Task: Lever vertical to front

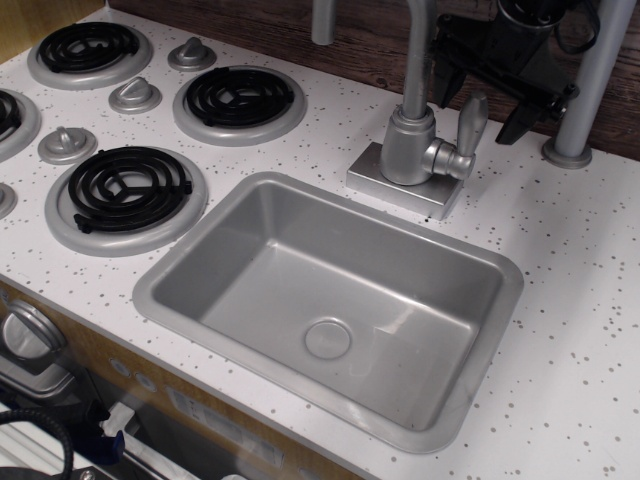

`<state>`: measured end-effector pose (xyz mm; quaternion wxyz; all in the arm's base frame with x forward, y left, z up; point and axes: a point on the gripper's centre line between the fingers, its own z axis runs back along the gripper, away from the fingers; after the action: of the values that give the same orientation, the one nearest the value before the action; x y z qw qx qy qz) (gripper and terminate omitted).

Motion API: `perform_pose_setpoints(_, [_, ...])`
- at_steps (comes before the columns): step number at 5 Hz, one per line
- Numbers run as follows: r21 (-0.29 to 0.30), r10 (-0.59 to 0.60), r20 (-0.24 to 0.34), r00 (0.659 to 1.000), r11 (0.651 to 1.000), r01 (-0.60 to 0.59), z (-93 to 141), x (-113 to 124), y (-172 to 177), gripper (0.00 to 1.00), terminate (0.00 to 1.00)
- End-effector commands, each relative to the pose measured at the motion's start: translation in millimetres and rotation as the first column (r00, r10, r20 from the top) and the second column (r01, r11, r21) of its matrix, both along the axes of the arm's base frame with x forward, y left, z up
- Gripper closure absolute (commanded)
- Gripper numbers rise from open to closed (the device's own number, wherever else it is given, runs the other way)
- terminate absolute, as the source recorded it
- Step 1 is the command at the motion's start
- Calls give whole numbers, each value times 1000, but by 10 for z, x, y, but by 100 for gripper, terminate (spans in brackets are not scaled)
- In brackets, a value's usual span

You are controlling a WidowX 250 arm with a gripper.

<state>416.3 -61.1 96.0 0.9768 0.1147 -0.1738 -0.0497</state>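
The lever (470, 122) is a small matte-silver paddle standing upright on a short stub on the right side of the silver faucet body (408, 145). My black gripper (482, 95) hangs above and just behind the lever, near the top edge of the view. Its fingers (520, 118) are spread apart, one to the left and one to the right of the lever's top. It holds nothing and is clear of the lever.
The faucet spout pipe (417, 50) rises from the body behind the steel sink (200, 245). A grey post (585, 85) stands at the right rear. Black coil burners (128, 185) and silver stove knobs (135, 95) are at the left. A wooden wall runs behind.
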Motion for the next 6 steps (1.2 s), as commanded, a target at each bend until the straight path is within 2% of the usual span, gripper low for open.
perform_pose_setpoints(1, [-14,-20,65,998,1000,21,245,178,13,0,0])
perform_pose_setpoints(2, [-36,6,43,999,999,-5,223,151,0,100,0])
perform_pose_setpoints(4, [-61,39,6,999,997,-38,95,110,22,100,0])
perform_pose_setpoints(5, [-70,70,-24,997,995,-72,56,26,14,100,0])
perform_pose_setpoints(6, [-64,128,-84,988,989,-134,82,-175,-46,100,0])
